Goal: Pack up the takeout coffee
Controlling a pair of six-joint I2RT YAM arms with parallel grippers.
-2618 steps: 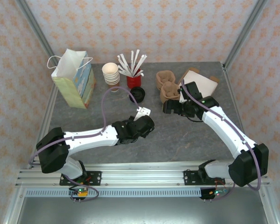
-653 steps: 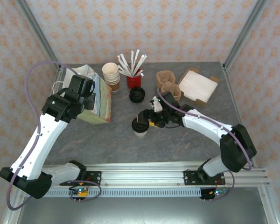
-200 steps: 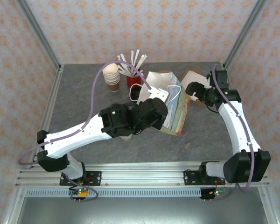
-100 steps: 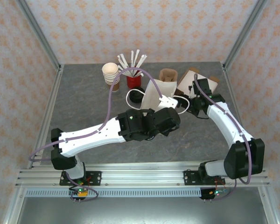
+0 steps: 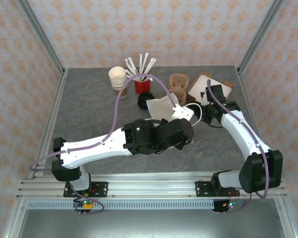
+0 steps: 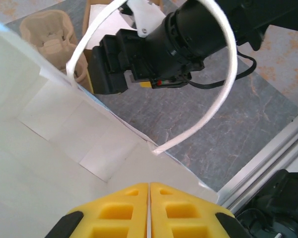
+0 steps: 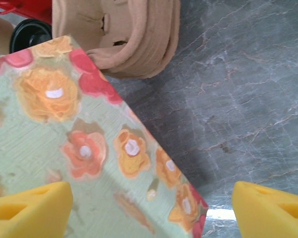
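I cannot tell where the black-lidded cream paper coffee cup is; the flower-printed white paper bag (image 5: 161, 106) leans tilted on the grey stone-look tabletop (image 5: 89, 119); my left end effector (image 6: 149, 198) is pinched closed on the bag's rim; my right end effector (image 7: 149, 206) is spread wide against the bag's flowered side, gripping nothing; moulded brown pulp cup carriers (image 5: 178, 83) sit just behind the bag.
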